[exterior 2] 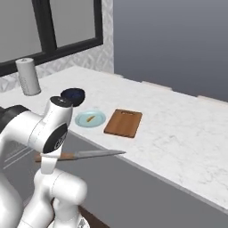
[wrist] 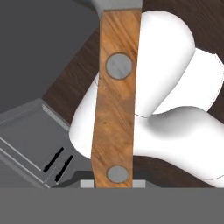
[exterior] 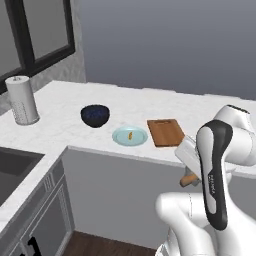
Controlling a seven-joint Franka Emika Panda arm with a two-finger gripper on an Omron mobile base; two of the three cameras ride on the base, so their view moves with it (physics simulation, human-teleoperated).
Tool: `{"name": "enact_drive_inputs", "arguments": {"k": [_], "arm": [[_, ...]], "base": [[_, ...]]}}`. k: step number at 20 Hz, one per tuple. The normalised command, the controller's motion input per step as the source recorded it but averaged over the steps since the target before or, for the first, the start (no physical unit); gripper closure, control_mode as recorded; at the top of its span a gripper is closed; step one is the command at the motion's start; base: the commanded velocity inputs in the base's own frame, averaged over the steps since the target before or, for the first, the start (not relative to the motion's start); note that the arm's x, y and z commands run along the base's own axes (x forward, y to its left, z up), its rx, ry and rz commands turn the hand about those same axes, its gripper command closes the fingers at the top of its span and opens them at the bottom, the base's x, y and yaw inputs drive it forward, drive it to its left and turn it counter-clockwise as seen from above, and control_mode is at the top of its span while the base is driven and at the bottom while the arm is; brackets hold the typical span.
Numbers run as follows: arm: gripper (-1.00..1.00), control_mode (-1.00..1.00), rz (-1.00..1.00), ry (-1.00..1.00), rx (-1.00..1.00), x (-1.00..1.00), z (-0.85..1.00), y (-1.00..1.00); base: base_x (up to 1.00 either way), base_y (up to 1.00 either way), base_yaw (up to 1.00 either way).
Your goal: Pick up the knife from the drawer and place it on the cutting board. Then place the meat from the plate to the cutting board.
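the knife [exterior 2: 82, 155] is clamped by its wooden handle in your gripper [exterior 2: 46, 164], jaws nearly closed on it, held level in the air in front of the counter [exterior 2: 178, 129], blade pointing right. the cutting board [exterior 2: 124, 123] lies just beside the plate [exterior 2: 90, 119], meat [exterior 2: 90, 118] on the plate.

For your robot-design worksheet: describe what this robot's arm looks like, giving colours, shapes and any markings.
The arm is glossy white, built from rounded, bulbous segments. A dark charcoal panel runs down one link and carries small white lettering, too small to read. Another dark-faced joint shows a faint round emblem.
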Motion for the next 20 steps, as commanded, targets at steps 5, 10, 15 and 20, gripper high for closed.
{"name": "enact_drive_inputs", "arguments": {"k": [5,10,15,20], "arm": [[1.0,1.0,0.0,0.0,0.0,0.0,0.0,0.0],[1.0,1.0,0.0,0.0,0.0,0.0,0.0,0.0],[1.0,1.0,0.0,0.0,0.0,0.0,0.0,0.0],[1.0,1.0,0.0,0.0,0.0,0.0,0.0,0.0]], "base": [[0.51,0.35,-0.28],[0.45,0.13,-0.28],[0.7,0.26,-0.24],[0.35,0.49,-0.21]]}}
